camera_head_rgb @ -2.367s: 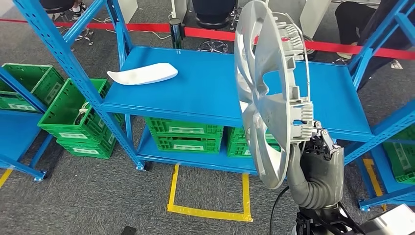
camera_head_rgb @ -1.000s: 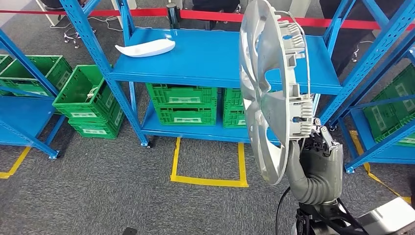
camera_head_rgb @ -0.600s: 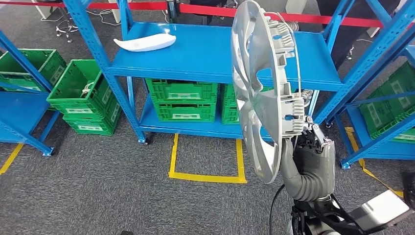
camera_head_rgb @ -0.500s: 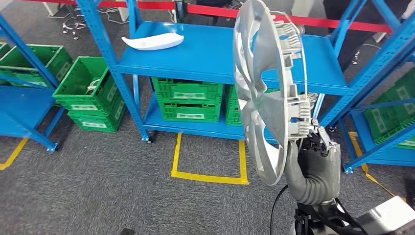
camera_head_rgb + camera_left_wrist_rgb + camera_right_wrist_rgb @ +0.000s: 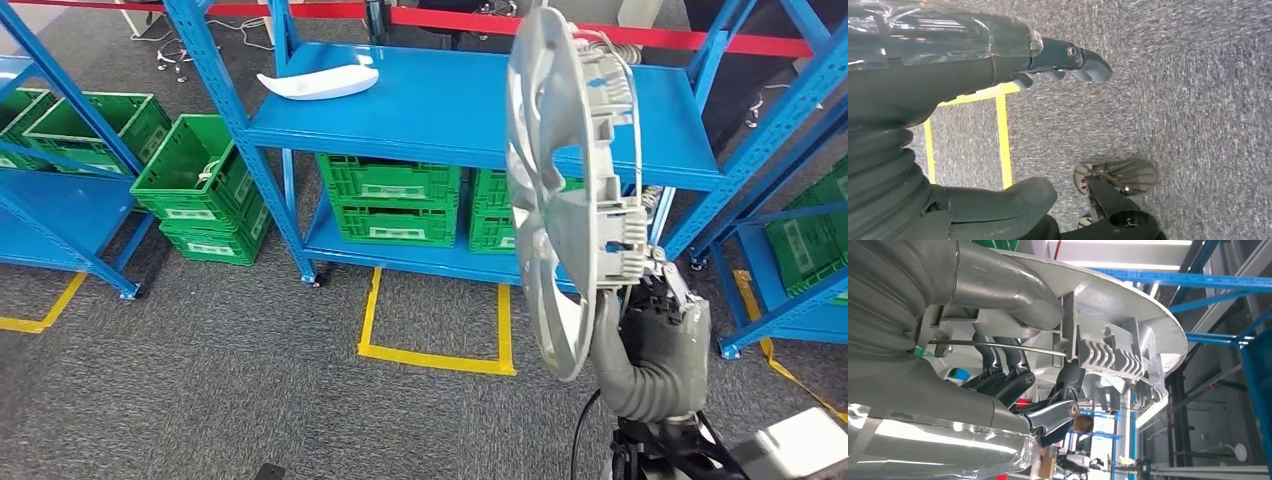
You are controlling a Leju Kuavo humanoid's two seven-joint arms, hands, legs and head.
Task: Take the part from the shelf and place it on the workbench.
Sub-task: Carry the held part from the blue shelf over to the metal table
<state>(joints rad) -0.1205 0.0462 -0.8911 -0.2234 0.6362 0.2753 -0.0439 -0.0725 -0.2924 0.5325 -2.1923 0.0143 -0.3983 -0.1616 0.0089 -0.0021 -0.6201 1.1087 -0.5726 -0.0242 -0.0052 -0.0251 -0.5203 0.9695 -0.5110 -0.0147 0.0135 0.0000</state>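
Grey carpet floor w/ a yellow tape square marked in front of a blue rack; red barrier tape runs behind it. Mid shelf of rack carries one white curved part near its left-rear corner, rest of that shelf bare blue. Green crates sit side by side on the bottom shelf, contents can't tell. More green crates stacked on the floor left of the rack; top one has smth pale inside, too small to ID. Second blue rack at far left, third at far right. Open carpet btwn robot and racks.

Right hand raised, ribbed wrist cover below it, thumb and fingers clamped on the lower part of the clip ring at the back of a silver hubcap. Cap held upright, edge-on, clips and wire ring facing right, off the shelf, in the air in front of the rack. Left hand hangs over carpet, fingers straight and apart from thumb, holding nothing.
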